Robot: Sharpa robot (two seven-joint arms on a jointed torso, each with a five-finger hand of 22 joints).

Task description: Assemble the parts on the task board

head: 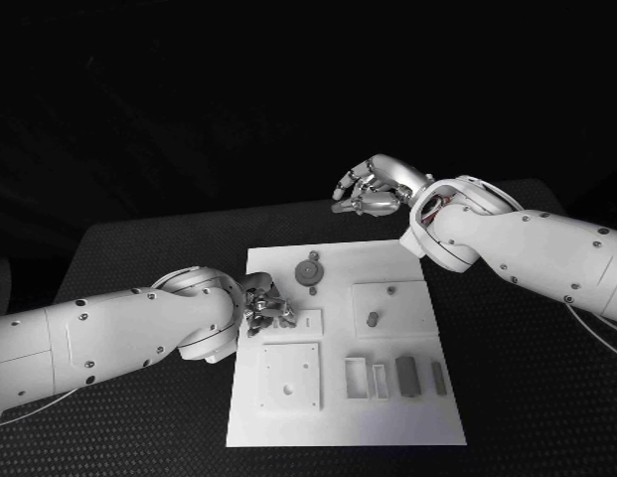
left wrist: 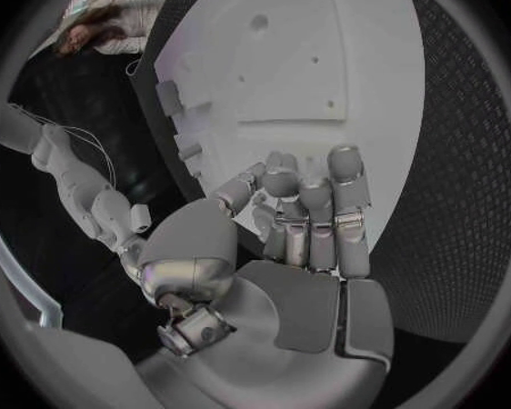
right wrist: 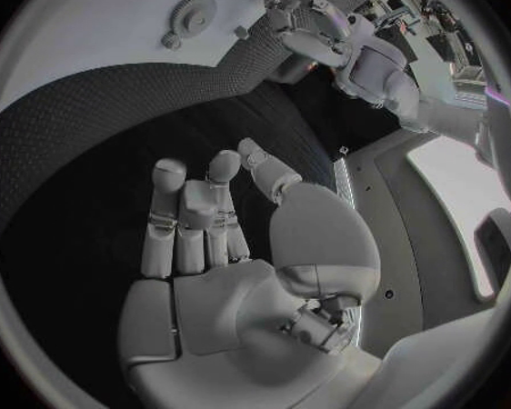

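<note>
Black table (head: 136,248), right hand (head: 370,189) raised, curled

Left hand (head: 264,303) low, fingers curled inward, holding something small. Right hand (head: 372,188) raised, fingers loosely bent, empty.

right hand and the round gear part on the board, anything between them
Head view: nothing but bare table and board surface separates the right hand from the gear.

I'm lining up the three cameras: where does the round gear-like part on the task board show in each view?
Head view: round gear-like part near the board's far edge, beside the left hand.
Left wrist view: I can't pick it out.
Right wrist view: near the rim, beside the left hand.
Shared landmark: the white task board.
</note>
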